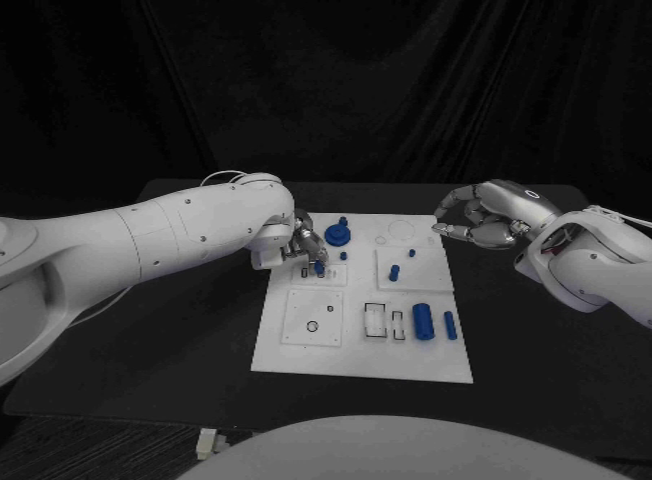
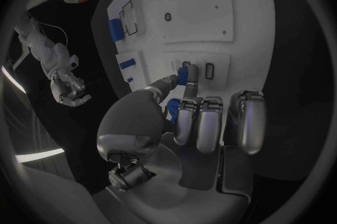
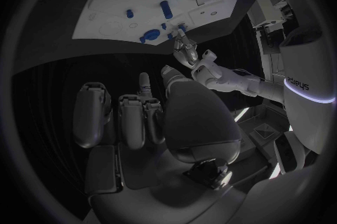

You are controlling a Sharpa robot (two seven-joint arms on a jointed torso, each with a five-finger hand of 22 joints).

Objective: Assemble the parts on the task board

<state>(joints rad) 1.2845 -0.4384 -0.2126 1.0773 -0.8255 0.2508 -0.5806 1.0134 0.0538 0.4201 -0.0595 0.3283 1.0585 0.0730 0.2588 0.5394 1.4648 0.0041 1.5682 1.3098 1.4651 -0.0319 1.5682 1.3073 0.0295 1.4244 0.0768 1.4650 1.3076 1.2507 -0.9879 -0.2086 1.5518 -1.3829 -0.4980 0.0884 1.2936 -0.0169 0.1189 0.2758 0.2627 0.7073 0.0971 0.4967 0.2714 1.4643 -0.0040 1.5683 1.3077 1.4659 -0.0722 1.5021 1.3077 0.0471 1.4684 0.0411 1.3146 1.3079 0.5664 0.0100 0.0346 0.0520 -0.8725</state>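
The left hand (image 1: 300, 247) pinches 1 small blue part (image 1: 319, 266) over the task board (image 1: 362, 345); the right hand (image 1: 478, 220) hangs curled shut, holding nothing

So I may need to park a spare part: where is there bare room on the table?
Bare table lies on the left arm's side of the task board, and right of it below the right hand. The board's far-left corner is crowded: the left hand works among blue parts.

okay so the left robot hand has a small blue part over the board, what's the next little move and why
Probably lower the blue part straight down: the left robot hand pinches it right beside a dark slot on the task board, apparently not seated.
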